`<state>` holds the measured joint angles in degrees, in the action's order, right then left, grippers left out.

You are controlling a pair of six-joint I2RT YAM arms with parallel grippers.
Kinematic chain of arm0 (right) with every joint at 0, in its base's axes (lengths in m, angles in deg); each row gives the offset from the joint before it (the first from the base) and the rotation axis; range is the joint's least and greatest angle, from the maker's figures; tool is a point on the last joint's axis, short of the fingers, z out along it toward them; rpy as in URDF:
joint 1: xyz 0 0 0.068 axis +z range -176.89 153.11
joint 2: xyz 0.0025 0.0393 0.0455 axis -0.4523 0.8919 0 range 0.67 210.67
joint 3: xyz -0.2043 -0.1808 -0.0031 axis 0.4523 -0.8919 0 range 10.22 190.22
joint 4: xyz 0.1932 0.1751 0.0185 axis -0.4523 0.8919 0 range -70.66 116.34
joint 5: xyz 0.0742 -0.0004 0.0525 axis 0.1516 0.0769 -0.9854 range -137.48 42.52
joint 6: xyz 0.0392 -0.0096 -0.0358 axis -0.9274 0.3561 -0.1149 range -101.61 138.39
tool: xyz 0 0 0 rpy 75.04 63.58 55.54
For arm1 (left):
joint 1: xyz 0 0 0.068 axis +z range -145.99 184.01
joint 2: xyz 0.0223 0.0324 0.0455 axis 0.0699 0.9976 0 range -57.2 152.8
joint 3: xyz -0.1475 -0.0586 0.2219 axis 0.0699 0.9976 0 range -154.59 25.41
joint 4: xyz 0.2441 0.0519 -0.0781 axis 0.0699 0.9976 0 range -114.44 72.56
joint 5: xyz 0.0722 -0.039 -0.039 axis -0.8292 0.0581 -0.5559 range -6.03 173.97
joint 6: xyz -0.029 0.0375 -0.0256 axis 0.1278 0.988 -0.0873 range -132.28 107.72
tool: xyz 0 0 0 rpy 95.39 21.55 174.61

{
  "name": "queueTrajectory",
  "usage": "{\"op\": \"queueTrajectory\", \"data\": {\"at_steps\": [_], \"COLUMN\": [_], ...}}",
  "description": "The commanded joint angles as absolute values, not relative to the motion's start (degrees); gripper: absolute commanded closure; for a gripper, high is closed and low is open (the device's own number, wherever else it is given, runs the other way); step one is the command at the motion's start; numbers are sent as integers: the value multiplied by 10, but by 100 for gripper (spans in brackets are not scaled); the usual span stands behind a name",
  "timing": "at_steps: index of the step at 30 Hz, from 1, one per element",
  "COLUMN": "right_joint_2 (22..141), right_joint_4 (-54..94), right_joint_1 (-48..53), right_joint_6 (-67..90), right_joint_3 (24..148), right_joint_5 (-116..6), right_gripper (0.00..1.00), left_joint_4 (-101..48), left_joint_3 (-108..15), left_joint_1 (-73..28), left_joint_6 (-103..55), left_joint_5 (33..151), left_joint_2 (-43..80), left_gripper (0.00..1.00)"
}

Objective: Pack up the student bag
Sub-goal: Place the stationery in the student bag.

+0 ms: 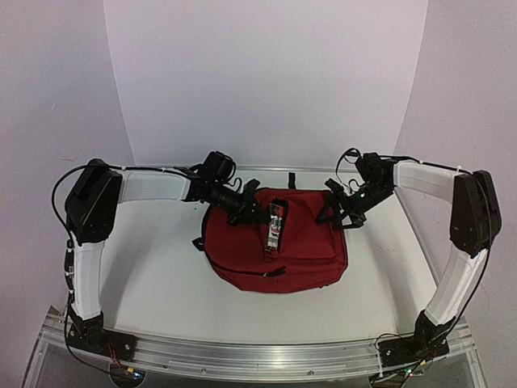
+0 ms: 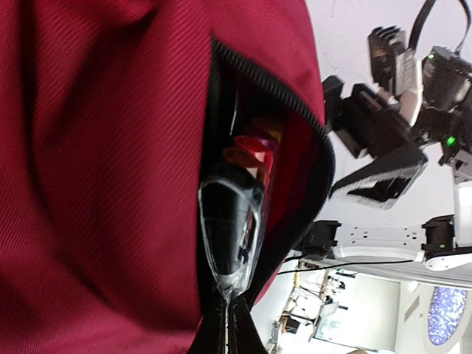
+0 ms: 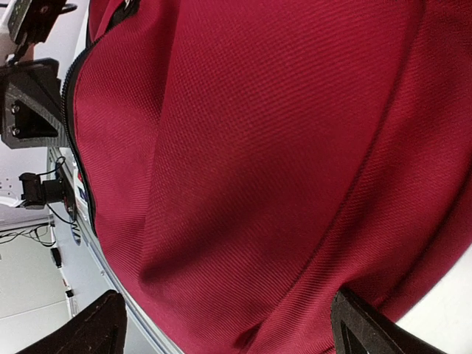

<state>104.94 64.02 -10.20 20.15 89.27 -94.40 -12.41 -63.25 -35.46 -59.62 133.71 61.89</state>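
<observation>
The student bag (image 1: 299, 250) is dark red all over, its cloth woven in a fine diagonal rib, with seams of a deeper red. Its zip (image 2: 274, 92) is black, and so is the strap (image 1: 198, 241) at its side. A clear plastic pouch (image 2: 232, 221) shows red, magenta and black through its skin. The left arm (image 1: 153, 186) and the right arm (image 1: 428, 179) have white links and black joints. The left gripper (image 1: 253, 212) and the right gripper (image 1: 338, 217) are black. A small green light (image 2: 448, 140) glows on the right wrist. The table (image 1: 161, 275) is white, its near rail (image 1: 258, 356) silver, and the walls (image 1: 266, 73) a pale lilac-white.
</observation>
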Motion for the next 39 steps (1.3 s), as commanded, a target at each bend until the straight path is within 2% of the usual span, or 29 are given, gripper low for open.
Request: {"op": "queueTrajectory", "data": {"at_steps": [1, 5, 10, 14, 20, 25, 30, 33, 36, 39], "right_joint_2": [1066, 1063, 1062, 1051, 1045, 1049, 1048, 1047, 1038, 1026], "right_joint_4": [644, 644, 644, 644, 642, 625, 578, 574, 576, 579], "right_joint_1": [-103, -103, -103, -103, -103, -103, -103, -103, -106, -110], "right_joint_6": [208, 204, 195, 191, 188, 162, 104, 95, 98, 106], "right_joint_3": [894, 901, 899, 886, 856, 840, 837, 839, 837, 830], "right_joint_5": [-1009, -1037, -1056, -1050, -1054, -1079, -1107, -1110, -1099, -1077], "right_gripper": [5, 6, 6, 5, 3, 8, 12, 12, 9, 6], "left_joint_4": [-275, -327, -461, -453, -502, -493, -453, -376, -263, -158], "left_joint_3": [-676, -667, -576, -539, -554, -597, -643, -655, -648, -645], "left_joint_1": [-367, -369, -362, -355, -364, -388, -410, -415, -414, -413], "left_joint_6": [-663, -694, -773, -766, -803, -798, -784, -752, -690, -631], "left_joint_5": [1387, 1393, 1362, 1312, 1290, 1293, 1301, 1313, 1309, 1299], "left_joint_2": [655, 659, 636, 599, 635, 667, 695, 690, 659, 630], "left_gripper": [100, 100, 100, 100, 100, 100, 100, 99, 93, 81]}}
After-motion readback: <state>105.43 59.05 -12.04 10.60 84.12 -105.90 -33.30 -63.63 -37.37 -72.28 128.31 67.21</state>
